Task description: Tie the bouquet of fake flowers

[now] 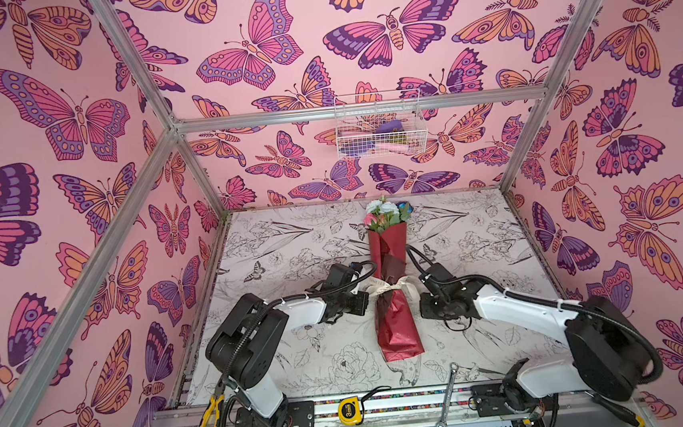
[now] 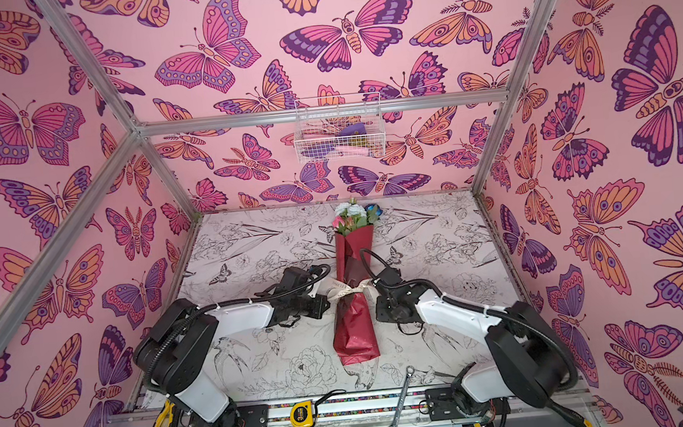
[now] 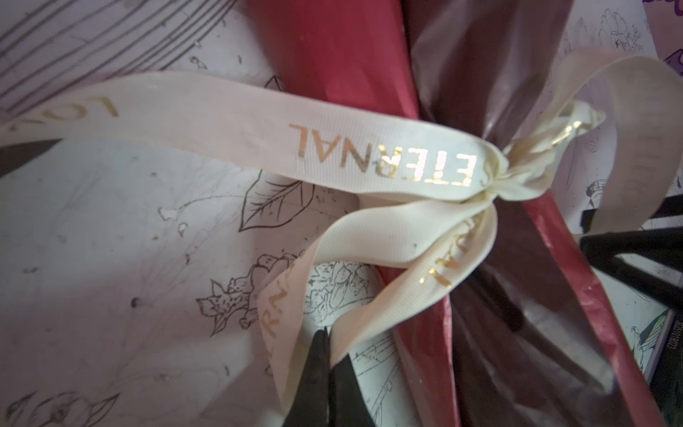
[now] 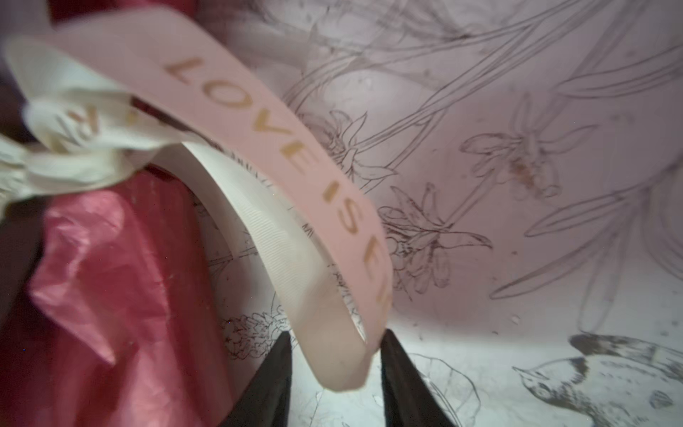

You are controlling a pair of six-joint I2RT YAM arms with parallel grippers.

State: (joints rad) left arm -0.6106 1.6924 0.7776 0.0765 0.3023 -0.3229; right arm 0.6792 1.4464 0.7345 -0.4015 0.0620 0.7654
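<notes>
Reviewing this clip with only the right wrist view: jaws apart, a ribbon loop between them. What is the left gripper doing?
Observer: The left gripper is shut on another strand of the ribbon, seen from the left wrist.
Operator: Where on the bouquet does the ribbon sit?
Observer: In both top views it cinches the bouquet about midway along its length.
Operator: Which way do the flowers face?
Observer: The flower heads lie at its far end in both top views.
</notes>
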